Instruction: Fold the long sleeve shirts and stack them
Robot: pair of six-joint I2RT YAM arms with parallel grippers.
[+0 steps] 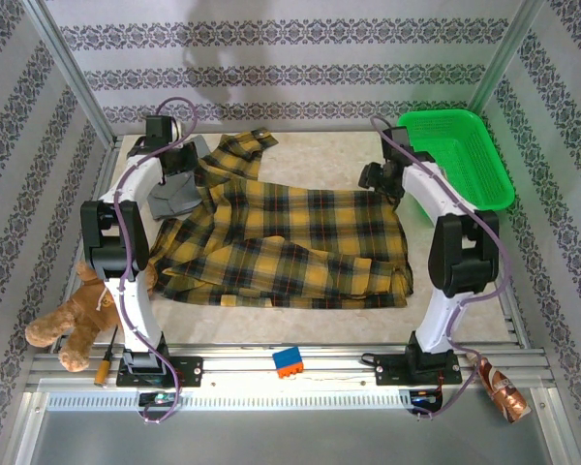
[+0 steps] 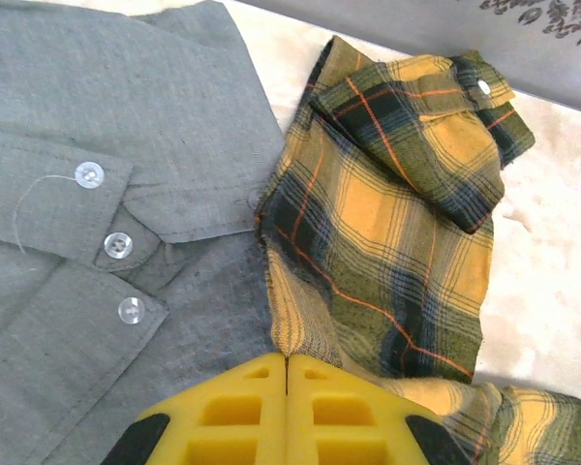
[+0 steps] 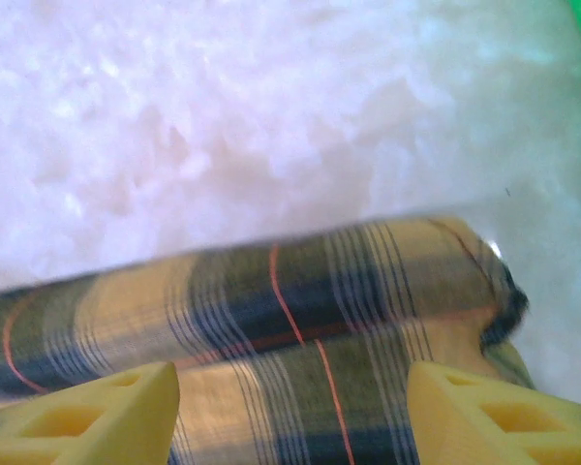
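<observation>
Left pincer (image 2: 287, 373) clenched on plaid flannel (image 1: 290, 232) edge, 10 o'clock. Right pincer (image 3: 290, 387) released, straddling fold, 2 o'clock. Advice: seat deeper, grip both layers, then lift evenly.

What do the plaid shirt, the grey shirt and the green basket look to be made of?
The plaid shirt looks like soft woven flannel, matte; it creases and its edge frays. The grey shirt seems a finer plain-weave cloth, perhaps cotton, matte, threads visible, with glossy pale buttons. The green basket is probably rigid moulded plastic, by its even bright colour and stiff rim.
</observation>
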